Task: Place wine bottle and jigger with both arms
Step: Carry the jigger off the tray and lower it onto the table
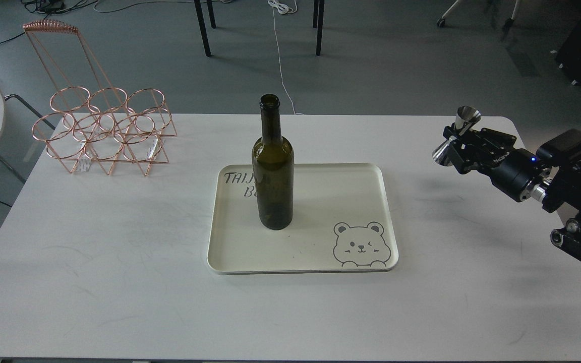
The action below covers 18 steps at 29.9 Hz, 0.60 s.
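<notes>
A green wine bottle (272,166) stands upright on a cream tray (371,222) at the table's (119,282) centre. At the right edge, the right gripper (456,138) clamps a tilted steel jigger (457,135) above the tabletop.

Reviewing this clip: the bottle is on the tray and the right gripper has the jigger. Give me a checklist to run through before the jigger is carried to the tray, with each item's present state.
1. Jigger held in the right gripper: ok, clamped at its waist, tilted.
2. Jigger off the table: ok, held above the right end.
3. Wine bottle upright on the tray: ok, standing on the left half.
4. Free spot on the tray for the jigger: ok, the area right of the bottle, above the bear drawing, is bare.
5. Path from gripper to tray: ok, nothing stands between them.
6. Left arm out of the way: cannot tell, not in view.
</notes>
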{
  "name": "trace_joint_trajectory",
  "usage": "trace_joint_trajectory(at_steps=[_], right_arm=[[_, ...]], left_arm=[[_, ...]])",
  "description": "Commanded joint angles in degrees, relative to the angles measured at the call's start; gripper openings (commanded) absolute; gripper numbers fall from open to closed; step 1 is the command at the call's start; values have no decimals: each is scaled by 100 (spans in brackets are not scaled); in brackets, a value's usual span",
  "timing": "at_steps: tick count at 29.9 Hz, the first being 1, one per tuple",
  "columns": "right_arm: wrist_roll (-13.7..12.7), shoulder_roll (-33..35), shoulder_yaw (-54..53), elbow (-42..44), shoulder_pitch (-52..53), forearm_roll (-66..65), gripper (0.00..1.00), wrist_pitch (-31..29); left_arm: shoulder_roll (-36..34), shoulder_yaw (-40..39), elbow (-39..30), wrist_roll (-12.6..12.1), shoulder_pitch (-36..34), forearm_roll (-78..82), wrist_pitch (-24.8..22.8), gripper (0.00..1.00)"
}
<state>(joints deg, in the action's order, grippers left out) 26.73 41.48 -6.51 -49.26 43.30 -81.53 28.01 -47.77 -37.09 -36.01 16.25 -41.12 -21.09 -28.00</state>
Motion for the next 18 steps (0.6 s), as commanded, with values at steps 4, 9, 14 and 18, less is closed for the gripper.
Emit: trace_joint_trajectory(at_steps=[4, 9, 14, 18], right_arm=[[-1, 53, 53, 206, -708, 163, 6, -1], [-18, -8, 27, 206, -954, 198, 7, -1], [-10, -52, -8, 206, -1016, 198, 19, -1], [-1, -52, 10, 206, -1007, 198, 20, -1]], left_arm=[[48, 18, -2, 1, -89, 0, 0, 98], [75, 70, -2, -8, -204, 0, 0, 98], [110, 88, -2, -8, -221, 0, 0, 98], [110, 88, -2, -8, -239, 0, 0, 98]])
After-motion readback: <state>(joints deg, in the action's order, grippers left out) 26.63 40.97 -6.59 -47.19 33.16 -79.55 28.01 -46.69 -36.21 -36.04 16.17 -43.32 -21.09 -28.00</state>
